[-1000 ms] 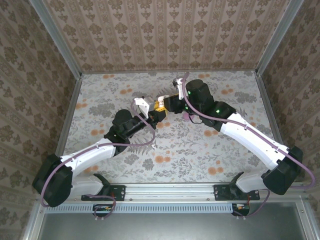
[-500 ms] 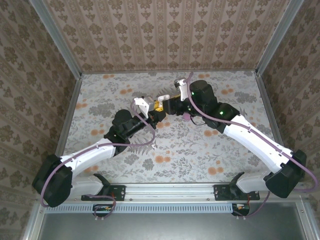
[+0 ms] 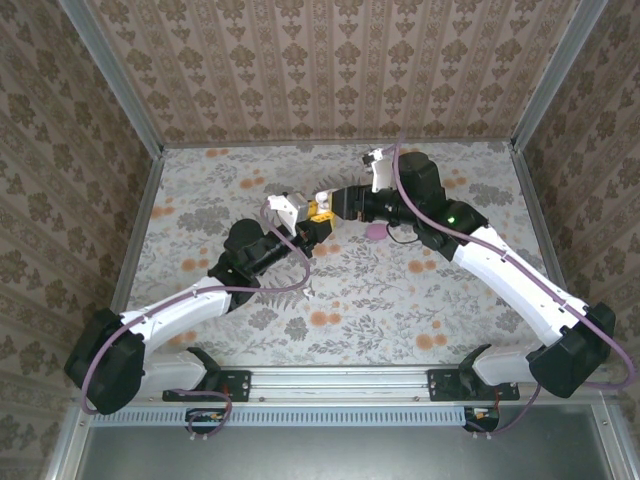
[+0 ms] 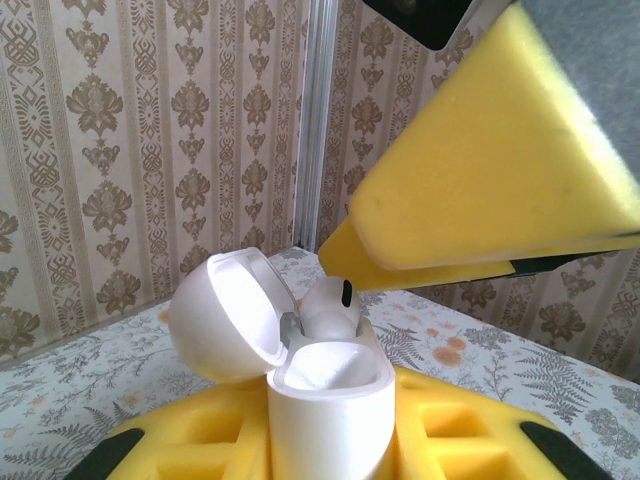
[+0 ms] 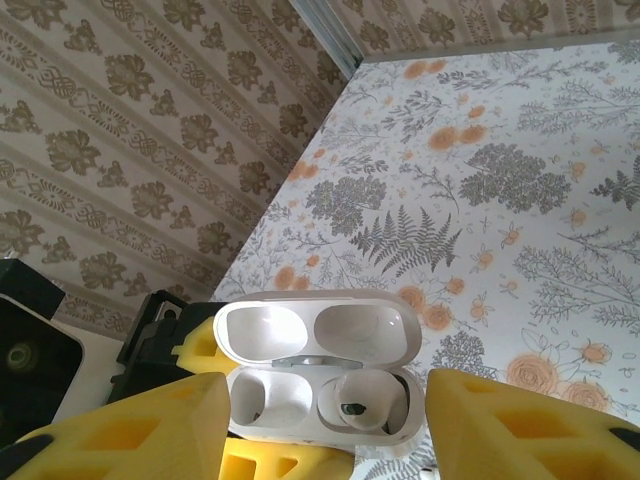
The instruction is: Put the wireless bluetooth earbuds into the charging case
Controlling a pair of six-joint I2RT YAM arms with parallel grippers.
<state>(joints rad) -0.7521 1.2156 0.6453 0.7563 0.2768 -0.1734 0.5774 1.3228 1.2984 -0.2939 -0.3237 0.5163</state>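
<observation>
While the left hand [image 3: 314, 220] pinches the charging case [image 5: 318, 342], the spread right hand [image 3: 338, 199] is close to it.

The top view is bright and evenly lit from above, with only faint, diffuse shadows on the surface [image 3: 340, 300]. In the left wrist view the white case [image 4: 325, 395] is nearly overexposed, and the close yellow fingers [image 4: 480, 180] look slightly soft. The right wrist view is crisp at mid-frame and softer along its bottom edge.
</observation>
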